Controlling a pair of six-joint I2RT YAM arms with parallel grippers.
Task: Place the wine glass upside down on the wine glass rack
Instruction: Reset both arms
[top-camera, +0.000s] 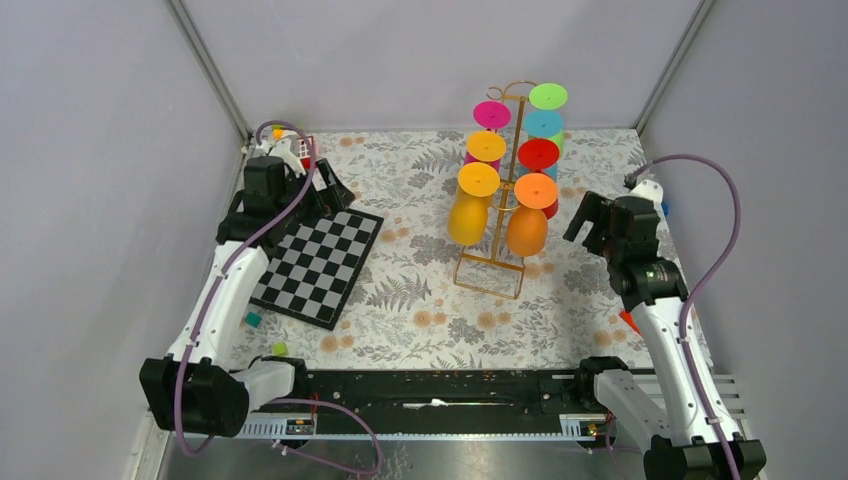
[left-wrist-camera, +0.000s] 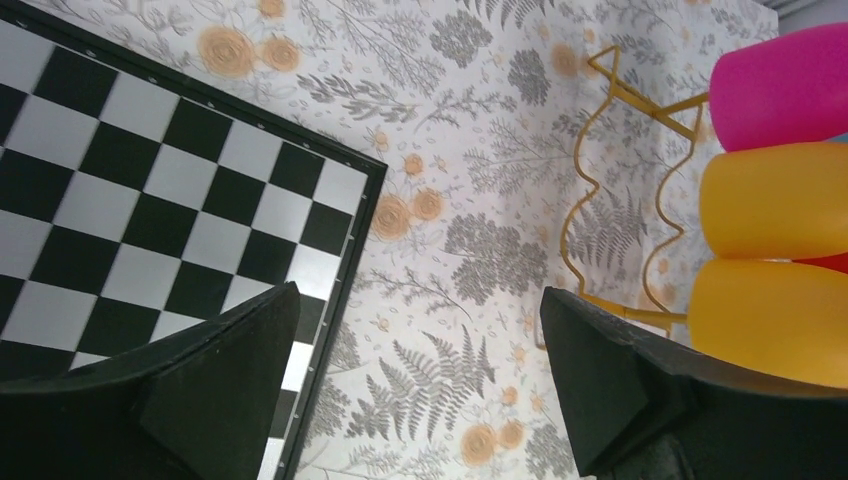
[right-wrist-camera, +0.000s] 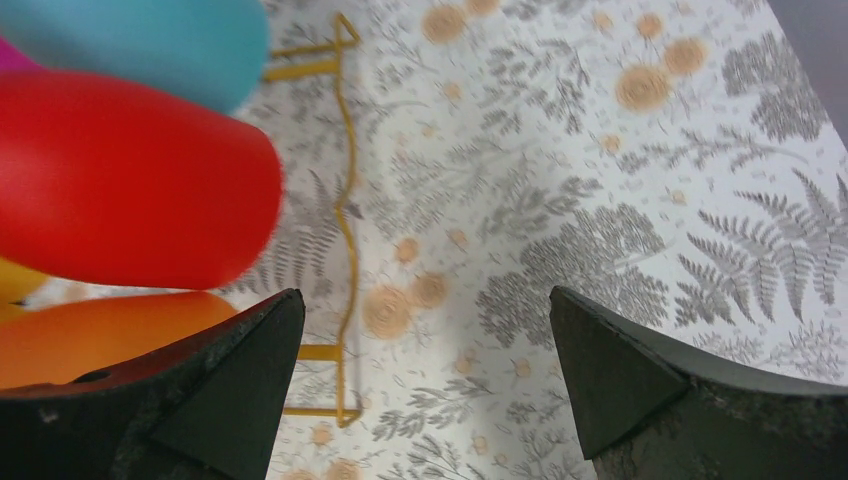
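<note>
On the left, the left gripper (top-camera: 333, 192) hangs over the top corner of a black and white chessboard (top-camera: 315, 265). Its two fingers are wide apart and hold nothing.

In the middle of the flowery table (top-camera: 400, 300) stands the wine glass rack (top-camera: 488, 290), thin and gold. Seven bright wine glasses hang on it, all upside down with their round feet on top. The yellow glass (top-camera: 467, 218) and the orange glass (top-camera: 526, 230) hang lowest, close above the wire base. I see no loose glass on the table, so every glass I can find is already on the rack.

The glasses look like colored plastic, so I think they are light and will not break easily. They look smooth and shiny, so they may slip. The cup part is fat and round. The fingers would need to open wide to go around it and then squeeze softly. I think the thin stem has to stay free, because it slides into a hook. The rack looks thin and tippy, so a bump could knock it.

On the right, the right gripper (top-camera: 588, 230) floats just beside the orange glass. Its fingers are wide apart too, and they are empty.
</note>
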